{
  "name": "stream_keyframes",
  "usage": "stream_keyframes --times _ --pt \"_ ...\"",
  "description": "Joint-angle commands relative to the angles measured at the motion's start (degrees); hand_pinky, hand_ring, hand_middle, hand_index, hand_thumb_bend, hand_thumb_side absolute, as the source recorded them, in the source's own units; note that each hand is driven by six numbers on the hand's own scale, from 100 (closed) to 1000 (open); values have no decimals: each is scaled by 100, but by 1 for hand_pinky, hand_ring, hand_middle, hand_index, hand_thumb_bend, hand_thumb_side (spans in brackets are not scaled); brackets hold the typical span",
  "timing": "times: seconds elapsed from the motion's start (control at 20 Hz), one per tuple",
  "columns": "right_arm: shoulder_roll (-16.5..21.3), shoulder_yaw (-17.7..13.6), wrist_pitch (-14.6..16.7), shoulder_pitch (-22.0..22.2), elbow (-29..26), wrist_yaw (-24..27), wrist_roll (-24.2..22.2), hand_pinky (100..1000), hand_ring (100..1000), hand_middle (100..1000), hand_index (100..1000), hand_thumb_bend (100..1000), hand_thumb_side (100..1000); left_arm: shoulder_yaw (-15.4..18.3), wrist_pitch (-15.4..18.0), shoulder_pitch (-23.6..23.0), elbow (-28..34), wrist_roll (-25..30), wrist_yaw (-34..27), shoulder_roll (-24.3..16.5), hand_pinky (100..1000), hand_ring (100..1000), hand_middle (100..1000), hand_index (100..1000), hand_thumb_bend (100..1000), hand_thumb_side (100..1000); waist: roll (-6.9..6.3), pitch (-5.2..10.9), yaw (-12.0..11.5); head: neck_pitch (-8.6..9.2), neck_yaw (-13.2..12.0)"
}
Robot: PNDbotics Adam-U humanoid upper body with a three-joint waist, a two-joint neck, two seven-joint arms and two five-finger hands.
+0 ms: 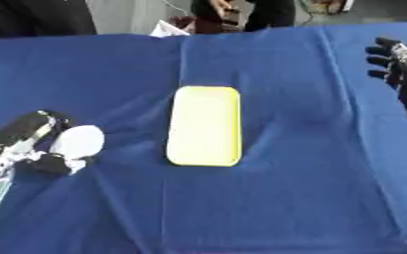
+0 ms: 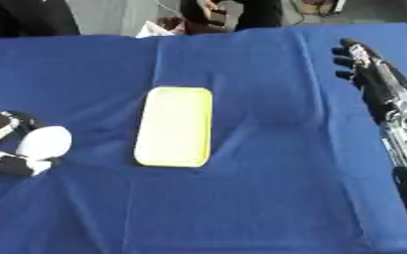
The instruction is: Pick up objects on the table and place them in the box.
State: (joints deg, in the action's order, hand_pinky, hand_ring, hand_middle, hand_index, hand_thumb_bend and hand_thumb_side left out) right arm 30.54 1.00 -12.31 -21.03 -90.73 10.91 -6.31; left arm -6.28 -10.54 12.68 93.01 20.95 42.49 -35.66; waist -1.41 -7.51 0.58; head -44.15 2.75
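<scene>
Curling round one white, rounded object [image 1: 78,141], the left hand [image 1: 35,149] sits at the left edge of the blue tablecloth [image 1: 311,188], its fingers and thumb closed about that pale shape — what the object is cannot be made out beyond its colour and smooth oval outline. To the right of that hand, near but not touching, lies one yellow box [image 1: 204,125], a shallow rounded-corner rectangle lying flat with its long side running away from the robot. Nothing shows inside it. Further right, well apart from the box, the right hand [image 2: 363,62] is raised by the far right side of the cloth — fingers straight and spread, holding nothing, its silver-jointed forearm trailing down the right edge. So the count stands at one white object, one box, two hands.
</scene>
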Motion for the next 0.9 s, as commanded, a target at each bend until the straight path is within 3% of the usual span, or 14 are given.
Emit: stream_keyframes --times 0.05,0.9 --pt "92 -59 17 -80 -83 -21 -11 903 929 869 963 100 865 123 -36 94 110 -59 -133 -242 739 618 629 716 183 263 -4 60 -1 3 73" --pt "93 -61 18 -83 -79 -22 -19 903 929 869 963 100 864 130 -37 112 88 -98 -198 -239 736 617 630 717 179 268 -5 59 2 3 83"
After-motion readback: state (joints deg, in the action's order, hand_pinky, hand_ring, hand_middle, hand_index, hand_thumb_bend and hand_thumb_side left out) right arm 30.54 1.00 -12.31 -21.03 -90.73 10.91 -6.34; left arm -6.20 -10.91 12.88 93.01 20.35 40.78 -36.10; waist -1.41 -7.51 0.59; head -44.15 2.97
